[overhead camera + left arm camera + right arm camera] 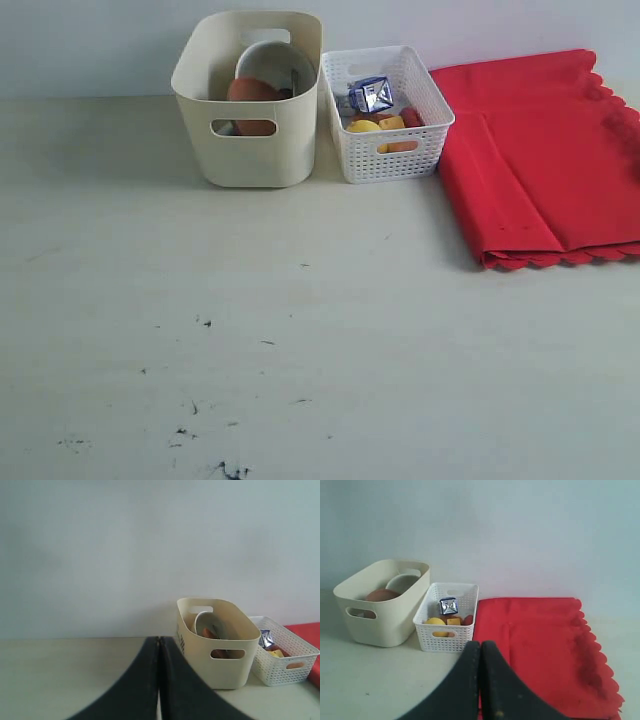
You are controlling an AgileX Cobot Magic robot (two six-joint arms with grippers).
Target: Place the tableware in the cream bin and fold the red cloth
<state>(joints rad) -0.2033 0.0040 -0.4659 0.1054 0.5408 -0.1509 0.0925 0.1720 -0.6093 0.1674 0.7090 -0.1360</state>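
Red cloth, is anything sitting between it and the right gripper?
Nothing I can see. The shut right gripper faces the red cloth, with nothing on it or in front. The white basket sits beside the cloth, not in the way.

The exterior view looks down on the bench from its front. Both wrist views sit low, facing the wall; all share the cream bin.

We see a pale table, flecked with small dark marks on its nearer part, carrying a cream bin just beside a white lattice basket, and a folded red cloth lying flat just beside that basket.
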